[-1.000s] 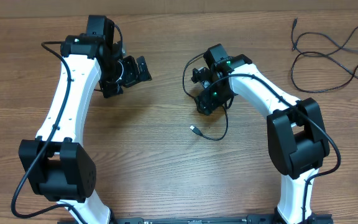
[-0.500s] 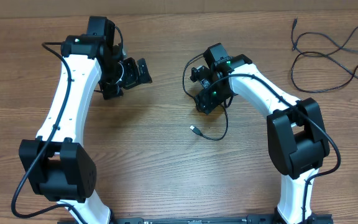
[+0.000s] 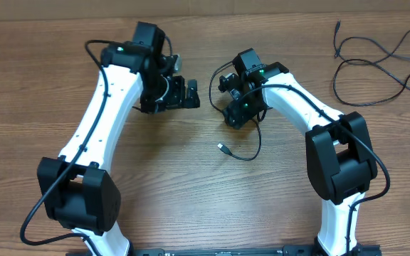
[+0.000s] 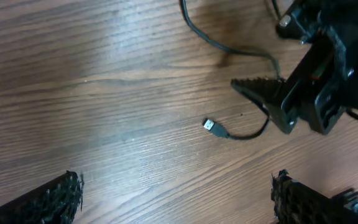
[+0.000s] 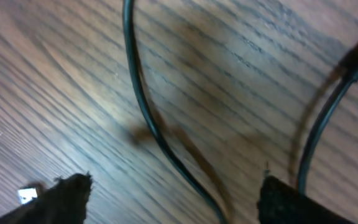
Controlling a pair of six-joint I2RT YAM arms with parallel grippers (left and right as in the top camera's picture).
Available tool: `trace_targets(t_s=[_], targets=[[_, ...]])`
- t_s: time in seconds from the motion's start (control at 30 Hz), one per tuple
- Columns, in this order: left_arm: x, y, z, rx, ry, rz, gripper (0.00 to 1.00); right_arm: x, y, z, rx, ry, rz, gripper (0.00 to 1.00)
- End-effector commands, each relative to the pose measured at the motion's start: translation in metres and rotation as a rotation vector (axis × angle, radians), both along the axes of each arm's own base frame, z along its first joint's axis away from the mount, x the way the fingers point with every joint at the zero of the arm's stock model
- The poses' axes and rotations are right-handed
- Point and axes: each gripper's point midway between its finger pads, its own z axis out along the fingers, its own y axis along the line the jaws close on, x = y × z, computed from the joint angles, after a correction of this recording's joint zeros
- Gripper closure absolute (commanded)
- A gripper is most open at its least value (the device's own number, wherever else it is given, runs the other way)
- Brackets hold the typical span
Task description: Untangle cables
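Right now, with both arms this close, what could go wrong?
1. The left gripper and right gripper sit close together in the overhead view; if either one advances, they could collide.
2. The cable runs between the right gripper's open jaws, ungripped; lifting now would likely leave it on the table.

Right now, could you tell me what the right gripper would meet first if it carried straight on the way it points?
Probably the thin black cable running between the open jaws of the right gripper, with the wooden table right behind it; how far ahead either lies is hard to judge.
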Motion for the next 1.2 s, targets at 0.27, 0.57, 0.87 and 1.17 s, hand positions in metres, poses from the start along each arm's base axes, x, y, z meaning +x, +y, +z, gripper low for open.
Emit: trace_targets(t_s=[0.27,0.57,0.87,1.17], targets=[[0.008,0.017,0.009,0.106,-0.086,-0.008,0.00,-0.005,-0.009,-0.020,0.028,0.085,-0.052,0.51],[0.018,0.052,0.005,0.228,-0.079,0.184,0.01,-0.010,-0.004,-0.021,0.053,0.107,-0.045,0.70],[0.018,0.053,0.005,0.227,-0.079,0.188,0.00,-0.015,0.005,-0.020,0.070,0.127,-0.060,0.88],[0.014,0.054,0.005,0.233,-0.064,0.185,0.00,-0.011,-0.015,-0.025,-0.084,0.071,-0.052,0.65]])
